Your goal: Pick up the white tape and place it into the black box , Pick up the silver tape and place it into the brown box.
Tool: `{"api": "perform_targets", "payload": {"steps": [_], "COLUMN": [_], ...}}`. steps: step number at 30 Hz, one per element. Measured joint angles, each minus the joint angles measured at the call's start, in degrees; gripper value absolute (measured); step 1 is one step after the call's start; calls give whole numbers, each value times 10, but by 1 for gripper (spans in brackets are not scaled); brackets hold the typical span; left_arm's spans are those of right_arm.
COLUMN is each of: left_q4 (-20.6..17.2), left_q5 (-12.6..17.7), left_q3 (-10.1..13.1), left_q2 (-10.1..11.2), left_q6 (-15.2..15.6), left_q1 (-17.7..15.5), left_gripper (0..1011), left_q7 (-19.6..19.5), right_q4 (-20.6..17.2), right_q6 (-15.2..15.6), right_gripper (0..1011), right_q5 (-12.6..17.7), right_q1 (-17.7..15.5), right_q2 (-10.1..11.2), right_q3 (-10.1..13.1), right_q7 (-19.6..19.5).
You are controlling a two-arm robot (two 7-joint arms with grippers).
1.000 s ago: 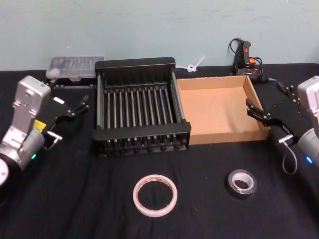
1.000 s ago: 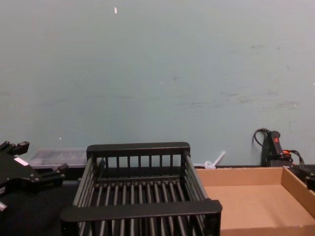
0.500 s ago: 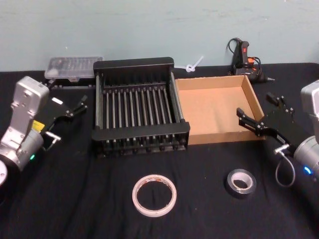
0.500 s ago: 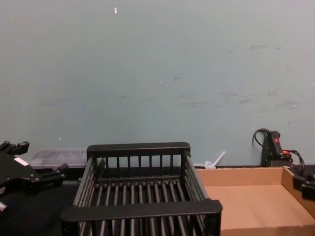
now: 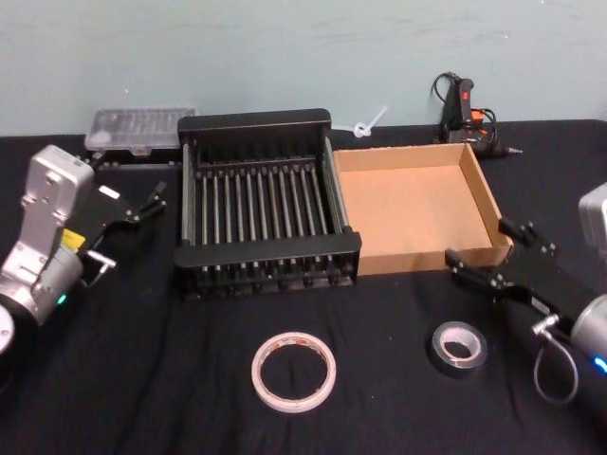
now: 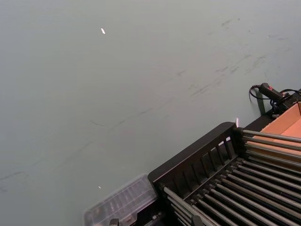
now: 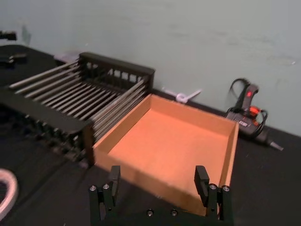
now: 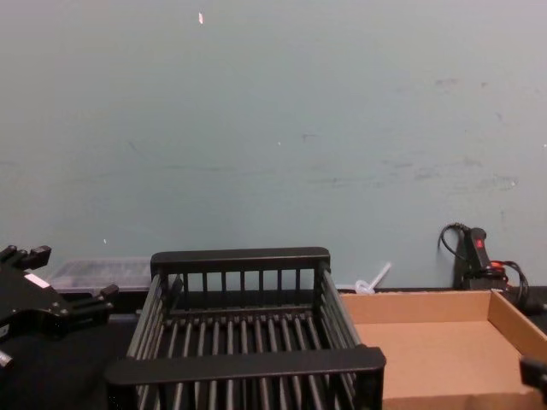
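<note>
Silver tape (image 5: 459,347) lies near right gripper (image 5: 485,256), fingers spread; left gripper's (image 5: 132,192) fingers spread too.

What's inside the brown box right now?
Nothing: the brown box shows bare cardboard floor. The silver tape lies on the table, near the open right gripper.

Two rolls of tape lie on the table: one white tape (image 5: 294,371) and one silver tape (image 5: 459,347). Two boxes stand behind them, one black box (image 5: 266,207) and one brown box (image 5: 418,209). Two grippers show, the left gripper (image 5: 140,200) and the right gripper (image 5: 486,252).
</note>
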Motion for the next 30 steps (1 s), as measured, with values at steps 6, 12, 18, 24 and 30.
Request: {"api": "perform_targets", "payload": {"steps": [6,12,18,24,30], "left_q4": [0,0,0,0,0], "left_q5": [0,0,0,0,0], "left_q3": [0,0,0,0,0], "left_q2": [0,0,0,0,0], "left_q6": [0,0,0,0,0], "left_q1": [0,0,0,0,0], "left_gripper": [1001,1001,1001,1001,1001], "left_q7": [0,0,0,0,0], "right_q4": [-22,-37,-45,-46,-43], "right_q6": [20,54,107,141,159], "right_gripper": [1002,1002,1002,1002,1002], "right_q5": [2,5,12,13,5], "right_q1": [-30,-51,-58,-57,-54], "right_q2": [9,15,20,21,22], "right_q3": [11,19,26,29,27], "right_q7": [8,12,19,30,41]}}
